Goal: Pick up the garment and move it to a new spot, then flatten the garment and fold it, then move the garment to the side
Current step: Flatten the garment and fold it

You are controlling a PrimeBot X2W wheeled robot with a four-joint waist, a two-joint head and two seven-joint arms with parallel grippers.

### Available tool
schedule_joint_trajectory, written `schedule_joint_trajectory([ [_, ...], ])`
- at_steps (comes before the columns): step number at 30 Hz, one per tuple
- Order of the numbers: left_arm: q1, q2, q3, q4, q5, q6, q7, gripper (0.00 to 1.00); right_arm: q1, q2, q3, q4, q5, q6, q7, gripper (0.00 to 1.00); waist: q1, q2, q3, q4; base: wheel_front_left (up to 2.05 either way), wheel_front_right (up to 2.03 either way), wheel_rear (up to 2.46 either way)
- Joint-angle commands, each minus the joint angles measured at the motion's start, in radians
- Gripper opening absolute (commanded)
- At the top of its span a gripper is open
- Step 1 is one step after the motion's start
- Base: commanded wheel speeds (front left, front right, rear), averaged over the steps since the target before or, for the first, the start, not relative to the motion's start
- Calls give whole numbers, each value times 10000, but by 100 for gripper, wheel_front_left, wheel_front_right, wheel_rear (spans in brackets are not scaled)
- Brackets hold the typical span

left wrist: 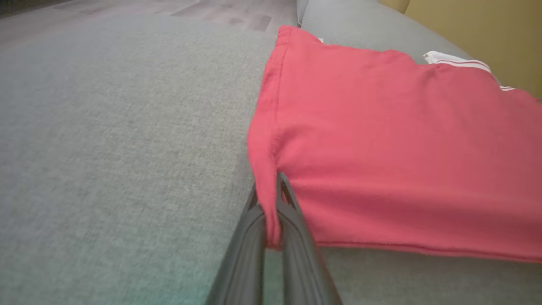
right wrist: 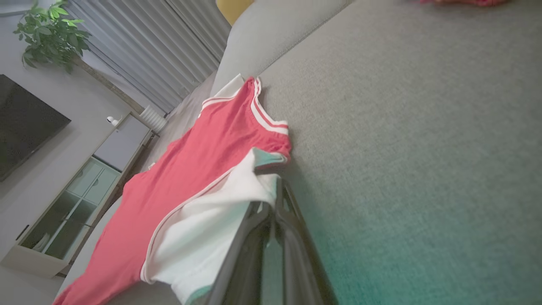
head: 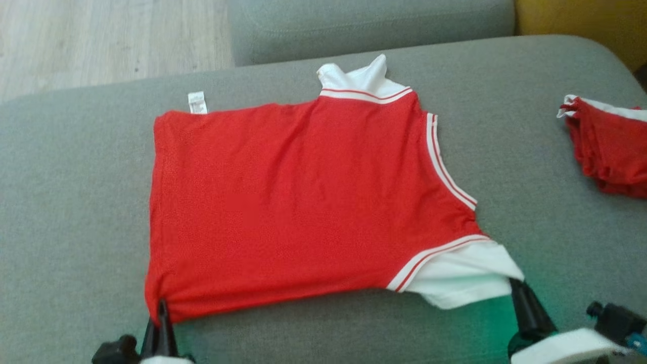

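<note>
Now, from the head view, the red T-shirt [head: 303, 202] lies spread flat across the middle of the grey sofa seat [head: 76, 212]. Its hem is toward the seat's left end and its striped collar [head: 447, 164] toward the right end. A white care label [head: 197, 102] pokes out at the far hem corner, toward the back of the seat. At the seat's front edge the left claw [head: 162, 309] is pinched together on the shirt's near hem corner. The right claw [head: 516, 287] is clamped on the near white sleeve [head: 465, 283]. A second red garment [head: 611, 151], bunched in folds, sits at the seat's right end, well apart from the shirt. A grey backrest [head: 354, 25] stands behind the seat.

Through the left wrist view, the left claw [left wrist: 271, 199] has its two dark fingers close together with a fold of the red hem corner squeezed between them. The red T-shirt [left wrist: 402, 148] stretches away flat over the seat on one side of the fingers, with bare sofa seat [left wrist: 106, 148] on the other.

Through the right wrist view, the right claw [right wrist: 271, 203] is closed on the edge of the white sleeve [right wrist: 211, 220], which bunches at the fingertips. The shirt's red body [right wrist: 203, 161] runs away along the sofa seat [right wrist: 402, 148]. Beyond the seat's far end are a potted plant [right wrist: 51, 34], a dark television [right wrist: 25, 118] and a glass-door cabinet [right wrist: 76, 203].
</note>
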Motion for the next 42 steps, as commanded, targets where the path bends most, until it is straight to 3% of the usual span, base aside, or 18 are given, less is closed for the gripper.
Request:
schedule_joint_trajectory([
  [1,-500,146,159,-537,1,49,-64,0,-578,-169,-123,-493,62,33,-138,0,2,-1,196,90,0,0,0],
  [10,-2480,146,-19,-989,379,-79,-64,0,-2974,63,-583,-336,231,33,419,0,2,-1,1041,304,0,0,0],
  [19,-4583,145,-169,350,734,-272,-64,0,-5431,447,-651,813,-22,33,1278,0,2,-1,1931,450,0,0,0],
  [28,-6193,145,-309,1365,1040,-287,-64,0,-7186,831,-684,2558,-793,33,1007,0,2,-1,2586,560,0,0,0],
  [29,-6287,145,-289,1518,1102,-213,-64,0,-7333,905,-711,2761,-867,33,873,36,2,-1,2619,559,0,0,0],
  [30,-6361,145,-250,1704,1112,-136,-64,21,-7473,988,-750,2959,-930,33,742,100,2,-1,2658,555,0,0,0],
  [32,-6470,146,-201,1789,1213,-10,-64,100,-7697,1050,-655,3237,-1216,33,490,100,2,-1,2691,560,0,0,0],
  [38,-5875,156,-192,932,1895,248,-64,100,-7782,874,-1176,3621,-2911,33,-121,100,2,-1,2589,588,0,0,0],
  [42,-4983,154,-57,-41,2171,377,-64,100,-7092,1110,-2300,2623,-4629,33,-134,100,2,-1,2375,614,0,0,0],
])
